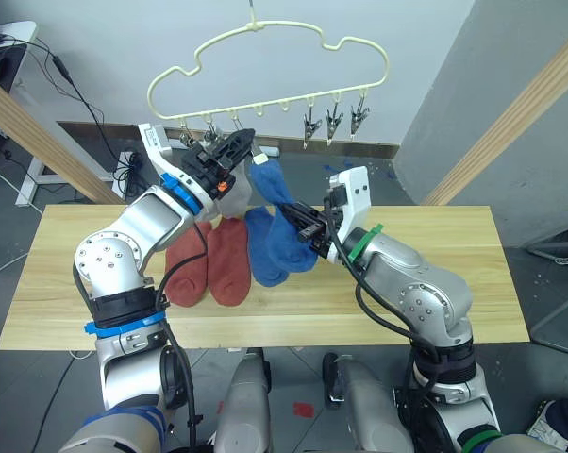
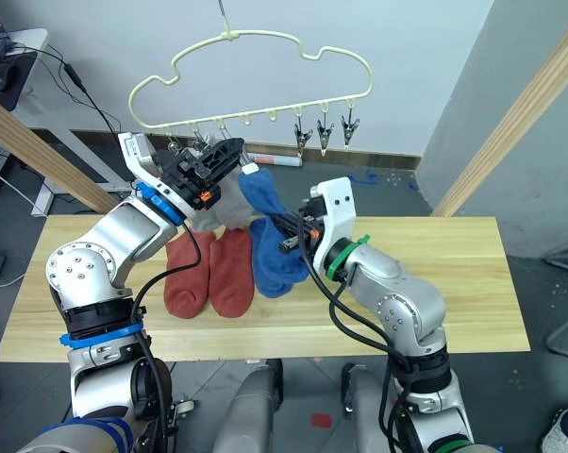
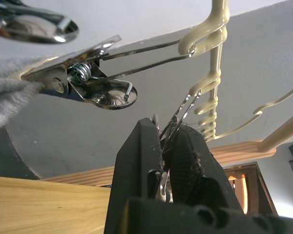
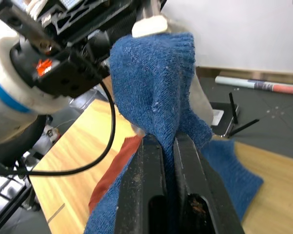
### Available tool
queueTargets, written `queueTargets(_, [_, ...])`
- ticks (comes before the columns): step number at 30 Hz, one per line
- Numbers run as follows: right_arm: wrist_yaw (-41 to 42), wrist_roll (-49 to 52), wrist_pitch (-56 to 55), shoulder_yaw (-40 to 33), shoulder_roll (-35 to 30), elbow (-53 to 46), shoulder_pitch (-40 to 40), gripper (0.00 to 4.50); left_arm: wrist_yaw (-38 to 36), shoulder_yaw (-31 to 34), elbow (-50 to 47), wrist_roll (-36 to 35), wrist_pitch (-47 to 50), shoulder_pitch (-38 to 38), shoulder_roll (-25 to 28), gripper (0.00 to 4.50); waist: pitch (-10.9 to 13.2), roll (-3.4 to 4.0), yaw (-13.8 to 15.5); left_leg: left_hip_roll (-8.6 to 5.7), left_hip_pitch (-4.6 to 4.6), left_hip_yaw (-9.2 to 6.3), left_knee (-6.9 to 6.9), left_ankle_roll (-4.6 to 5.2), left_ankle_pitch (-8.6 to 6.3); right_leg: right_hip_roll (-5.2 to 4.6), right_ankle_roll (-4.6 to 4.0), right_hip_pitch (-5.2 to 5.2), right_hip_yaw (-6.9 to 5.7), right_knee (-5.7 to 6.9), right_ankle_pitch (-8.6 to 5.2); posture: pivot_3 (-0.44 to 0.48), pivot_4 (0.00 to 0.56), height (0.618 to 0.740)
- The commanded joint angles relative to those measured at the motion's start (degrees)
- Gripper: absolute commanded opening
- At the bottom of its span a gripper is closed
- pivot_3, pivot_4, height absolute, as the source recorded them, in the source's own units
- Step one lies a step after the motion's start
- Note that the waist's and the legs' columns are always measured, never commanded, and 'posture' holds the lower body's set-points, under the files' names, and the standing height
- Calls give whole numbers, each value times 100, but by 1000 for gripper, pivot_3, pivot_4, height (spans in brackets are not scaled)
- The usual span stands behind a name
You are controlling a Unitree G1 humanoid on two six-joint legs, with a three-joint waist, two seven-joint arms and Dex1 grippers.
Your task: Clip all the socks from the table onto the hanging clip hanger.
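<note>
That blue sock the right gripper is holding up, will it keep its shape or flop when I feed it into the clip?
Likely floppy: the blue sock folds and drapes over the right gripper. Probably light, since a pinch holds it. Its knit looks grippy, so the clip squeezed by the left gripper should hold it.

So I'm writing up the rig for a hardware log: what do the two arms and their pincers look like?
Both arms are silver-grey metal with rounded joint housings, black cables looping along them and white wrist blocks. The left arm carries blue bands, the right arm a green one. Each pincer, left and right, has two black fingers.
</note>
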Motion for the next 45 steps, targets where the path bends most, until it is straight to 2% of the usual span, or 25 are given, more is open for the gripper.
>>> queueTargets(1, [26,-31,-263,64,140,-7,-168,0,-28,-9,-147,-113,-15,26,15,254,0,0,0,0,0,0,0,0,0,0,0,0,1,0,0,169,393,740])
queueTargets(9, [67,-186,-521,168,244,284,-326,0,-90,-38,-233,-38,-86,52,11,254,0,0,6,0,-1,1,-3,0,0,-1,0,0,0,-3,0,172,387,740])
queueTargets(19, [147,-274,-527,285,111,303,-216,0,-101,17,-258,-86,-156,96,76,3593,0,0,22,-1,-3,-1,-4,-1,0,-2,0,0,-2,-5,0,174,387,740])
queueTargets(22, [124,-286,-552,281,164,383,-251,0,-115,-9,-296,-35,-120,110,156,4459,0,0,21,0,-3,-2,-4,-1,0,-2,0,0,-3,-5,0,174,387,740])
queueTargets(24, [88,-285,-551,270,226,456,-257,0,-162,-94,-389,44,14,174,343,4459,0,0,7,1,-3,-1,-4,-1,1,-2,0,-1,-2,-4,0,168,377,740])
queueTargets(27, [72,-161,-472,163,369,678,-192,775,-559,-619,-1184,724,250,688,1124,4498,0,0,-22,4,-3,0,-11,-3,1,-1,0,-4,0,-4,0,168,370,740])
queueTargets(29, [74,-254,-524,181,352,802,-140,1480,-737,-773,-1569,1064,153,979,1446,4498,0,-1,-21,2,0,5,-24,-7,3,-3,-1,-9,6,-4,0,175,368,740])
queueTargets(32, [44,-534,-559,260,24,717,124,2498,-824,-1001,-2181,2016,-289,1591,1888,4498,0,-1,-2,3,-5,3,-29,-8,3,-5,-5,-17,3,-7,-2,189,366,740])
queueTargets(34, [15,-675,-550,296,-187,561,290,3117,-1021,-1072,-2402,2241,-404,1833,2009,4498,0,0,32,2,-8,6,-31,-8,3,-11,-6,-22,6,-7,-3,202,369,740])
queueTargets(35, [-47,-848,-618,326,-373,407,455,3419,-1381,-1132,-2448,2302,-466,2052,2127,4498,0,0,71,2,-8,7,-31,-7,3,-15,-6,-22,7,-9,-3,202,369,740])
queueTargets(37, [-254,-1312,-830,426,-711,133,736,3419,-2107,-1211,-2423,2379,-535,2554,2350,4498,0,0,116,-1,-20,11,-31,-7,3,-18,-6,-35,7,-8,-4,208,372,740])
queueTargets(40, [-277,-1455,-898,392,-919,-247,986,3419,-3083,-1371,-2408,3282,-1552,3512,2648,4498,2,3,110,0,-44,30,-32,-7,3,-20,-6,-81,24,1,-4,185,386,740])
queueTargets(41, [-369,-1357,-866,226,-813,-387,1016,3223,-3323,-1422,-2432,3592,-1945,3736,2686,4498,2,3,106,1,-57,36,-31,-7,3,-19,-6,-97,25,5,-4,173,390,740])
queueTargets(43, [-593,-1259,-807,-10,-588,-570,968,2805,-3502,-1371,-2446,3744,-2299,3868,2551,4498,5,7,115,11,-63,30,-32,-9,4,-6,-8,-106,22,7,-5,173,390,740])
queueTargets(45, [-785,-1532,-901,72,-522,-633,777,2100,-3531,-1309,-2478,3813,-2532,3786,2378,4498,5,8,127,14,-77,14,-33,-18,10,-1,-17,-120,9,25,-10,164,395,740])
